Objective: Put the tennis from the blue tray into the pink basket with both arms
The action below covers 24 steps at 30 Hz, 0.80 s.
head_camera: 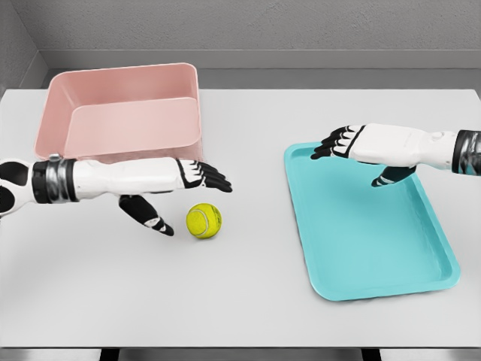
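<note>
Only the head view to go on here. The tennis ball is sitting on the bare tabletop, between the pink basket and the blue tray, a lot nearer the basket. So it's already off the tray, which looks empty, and it's not in the basket yet.

My read is the step in hand is the left side picking the ball up. To do that well I'd bring the palm in over the ball instead of from the side, since it's round and will roll off with any nudge. Close fingers and thumb around it evenly, lift straight up, clear the near wall of the basket, then let go low inside so it doesn't bounce back out.

The left hand hovers just beside the ball, to its left and a bit above. Fingers are stretched out flat toward the right, thumb hanging down and pointing at the ball, so it's spread wide and holding nothing. I can't tell for sure, but it doesn't look like it's touching the ball.

The right hand hangs over the far left corner of the tray, fingers loosely apart, thumb down, nothing in it.
</note>
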### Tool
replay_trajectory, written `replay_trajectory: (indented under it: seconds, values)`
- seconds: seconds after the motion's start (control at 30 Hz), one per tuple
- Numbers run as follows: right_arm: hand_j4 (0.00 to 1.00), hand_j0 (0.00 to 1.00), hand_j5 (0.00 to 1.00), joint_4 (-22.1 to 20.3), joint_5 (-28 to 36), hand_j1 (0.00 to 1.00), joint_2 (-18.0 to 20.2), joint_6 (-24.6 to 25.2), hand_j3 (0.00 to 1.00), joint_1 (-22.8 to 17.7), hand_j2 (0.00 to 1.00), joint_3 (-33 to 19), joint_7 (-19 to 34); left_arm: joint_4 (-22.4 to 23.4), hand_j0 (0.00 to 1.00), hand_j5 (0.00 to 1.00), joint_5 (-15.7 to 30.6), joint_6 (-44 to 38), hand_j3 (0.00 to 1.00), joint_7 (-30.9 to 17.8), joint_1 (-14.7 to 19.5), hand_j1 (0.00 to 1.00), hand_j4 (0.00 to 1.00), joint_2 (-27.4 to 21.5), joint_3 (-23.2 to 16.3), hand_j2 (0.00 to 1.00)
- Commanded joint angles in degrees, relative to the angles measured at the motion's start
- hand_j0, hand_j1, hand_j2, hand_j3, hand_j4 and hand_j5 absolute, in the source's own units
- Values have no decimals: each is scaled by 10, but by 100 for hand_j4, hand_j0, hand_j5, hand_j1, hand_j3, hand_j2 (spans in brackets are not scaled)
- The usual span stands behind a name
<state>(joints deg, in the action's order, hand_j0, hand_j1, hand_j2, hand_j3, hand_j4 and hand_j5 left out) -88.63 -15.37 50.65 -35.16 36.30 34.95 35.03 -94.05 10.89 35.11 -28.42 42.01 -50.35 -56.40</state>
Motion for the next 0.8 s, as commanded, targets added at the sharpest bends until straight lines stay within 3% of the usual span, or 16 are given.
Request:
replay_trajectory:
  seconds: [0.0, 0.03, 0.33, 0.77]
  values:
    - [100, 100, 100, 1, 4, 100, 1, 2, 100, 0, 100, -1, 0, 4, 100, 100, 58, -1, 100, -43, 0, 100, 100, -3, -31, 100]
    - [100, 100, 100, 3, 4, 100, 0, 2, 100, -1, 100, -1, 0, 3, 100, 100, 70, -1, 100, -62, 0, 100, 100, -4, -31, 100]
    - [100, 100, 100, 14, 4, 100, 0, 2, 100, -4, 100, 0, 0, 4, 100, 100, 63, -1, 100, -62, 0, 100, 100, 3, -20, 100]
    - [100, 100, 100, 24, 4, 100, -1, 2, 100, -4, 100, 0, 0, 59, 100, 100, 41, -1, 100, -59, 3, 100, 100, 57, 2, 100]
